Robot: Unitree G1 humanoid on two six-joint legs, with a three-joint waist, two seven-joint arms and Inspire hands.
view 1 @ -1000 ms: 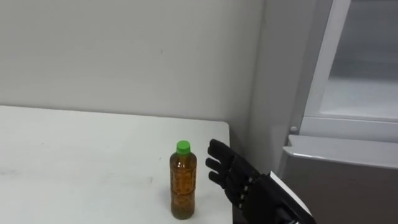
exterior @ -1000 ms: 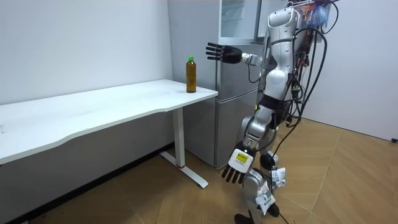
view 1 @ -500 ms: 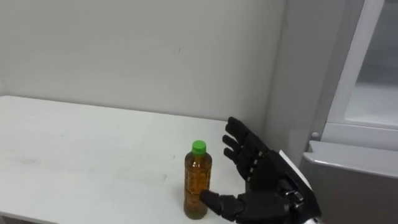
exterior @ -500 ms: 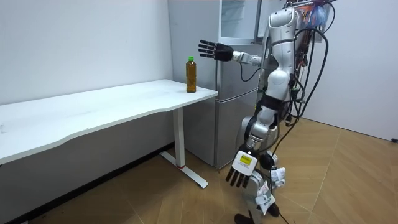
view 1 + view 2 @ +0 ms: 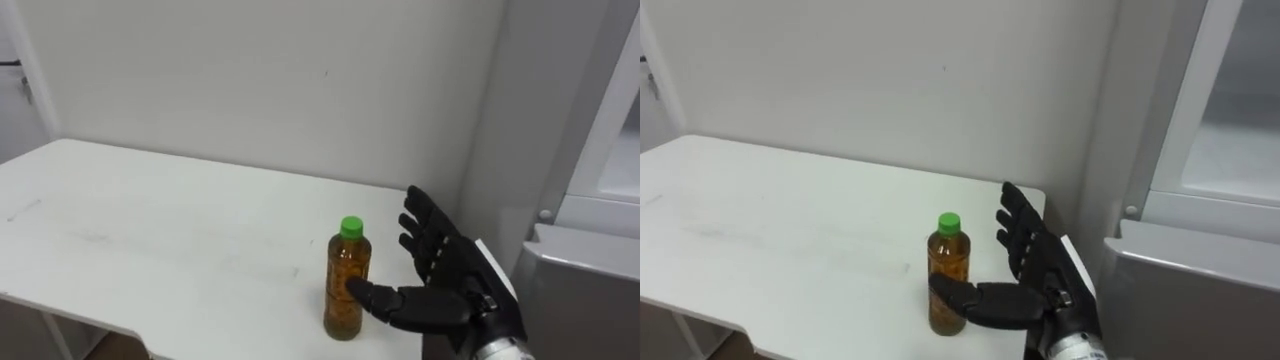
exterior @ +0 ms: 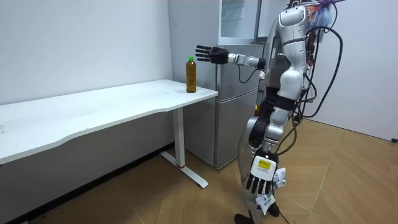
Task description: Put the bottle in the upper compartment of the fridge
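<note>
One bottle (image 5: 345, 265) stands upright on the white table (image 5: 150, 230), near the table's right end and not far from its front edge. It is clear plastic with a green cap (image 5: 351, 227) screwed on, and amber liquid fills it almost to the neck. It has not yet reached the fridge.

The right hand (image 5: 452, 282) is released, with its fingers straight and spread, and it is held up edge-on just to the right of the bottle. Its thumb (image 5: 388, 303) reaches leftward across the front of the bottle's lower half. I cannot tell whether the thumb touches the plastic. Nothing is curled round the bottle.

In the room view the robot stands on the wooden floor (image 6: 348, 180) in front of the fridge (image 6: 231, 99), at the table's end. Its right arm is stretched out level toward the bottle. The left hand (image 6: 260, 178) hangs low beside its leg with the fingers loose and pointing down, holding nothing.

The fridge stands right beside the table's right end, against the pale wall (image 5: 250, 80). Its lower door is grey and shut. Above that door a white frame borders a pale upper compartment, and what lies inside it I cannot tell.
</note>
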